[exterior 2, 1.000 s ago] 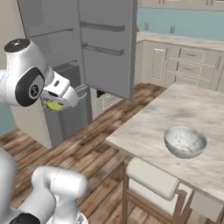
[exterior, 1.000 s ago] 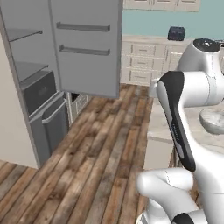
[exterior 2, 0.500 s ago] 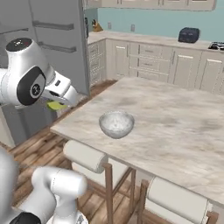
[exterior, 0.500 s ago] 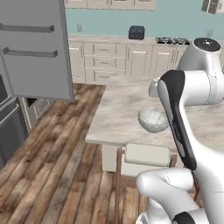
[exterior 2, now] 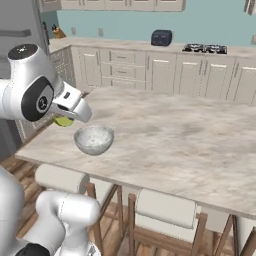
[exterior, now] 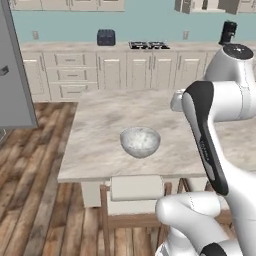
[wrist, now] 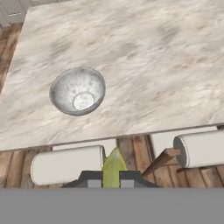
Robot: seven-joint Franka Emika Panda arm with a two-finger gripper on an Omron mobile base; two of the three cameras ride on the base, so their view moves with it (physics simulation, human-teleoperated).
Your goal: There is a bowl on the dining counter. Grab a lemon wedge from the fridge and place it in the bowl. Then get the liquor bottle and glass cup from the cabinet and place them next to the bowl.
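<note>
Base now swung round from the fridge side to face the dining counter; whole view shifted with it, so camera motion, not object motion. Fridge door edge now off at far left of the left base view, well behind the pincer.

Dining counter ahead of and below the pincer, long edge nearest, two cushioned stools tucked under directly beneath the fingertips in the hand view.

Bowl on the counter near that edge, ahead of the pincer and slightly to one side, upright, nothing in it yet. From the right base view, sits just beyond and below the hand.

Pincer clamped narrow on the lemon wedge; pale yellow-green slice poking out between the tips, same colour visible under the hand in the right base view.

Read: fetch leg done, transit nearly done. Wedge short of the bowl rim, hanging over the stools rather than the counter. Needs forward reach until above the bowl, then release. Bottle and cup steps untouched.
</note>
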